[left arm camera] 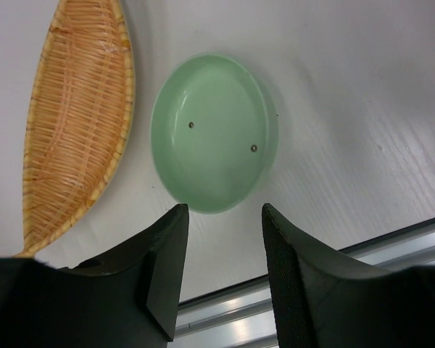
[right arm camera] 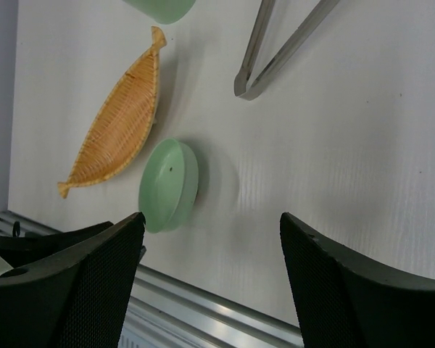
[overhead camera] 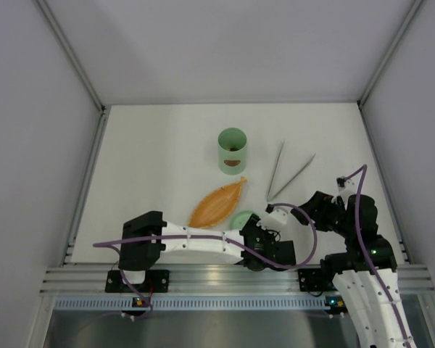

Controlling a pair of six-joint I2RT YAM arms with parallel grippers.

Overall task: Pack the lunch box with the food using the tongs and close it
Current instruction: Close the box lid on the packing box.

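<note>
The woven tray lies centre; beyond it the lunch box stands upright, tongs flat to its right. The lid lies hollow side up at the tray's near right, just ahead of the left gripper, jaws half apart, empty; the right gripper is wide, empty. Lid likely light, stiff, slick: pinch its rim wall.

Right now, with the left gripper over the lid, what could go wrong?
1. The lid lies hollow side up, right beside the tray. The left gripper, jaws open, could clip the tray on the way down.
2. The lid sits close to the rail at the table's near edge. A poor pinch on its low rim could shove it there.
3. The right gripper, also open, hovers near the same lid, so the arms might collide.
</note>
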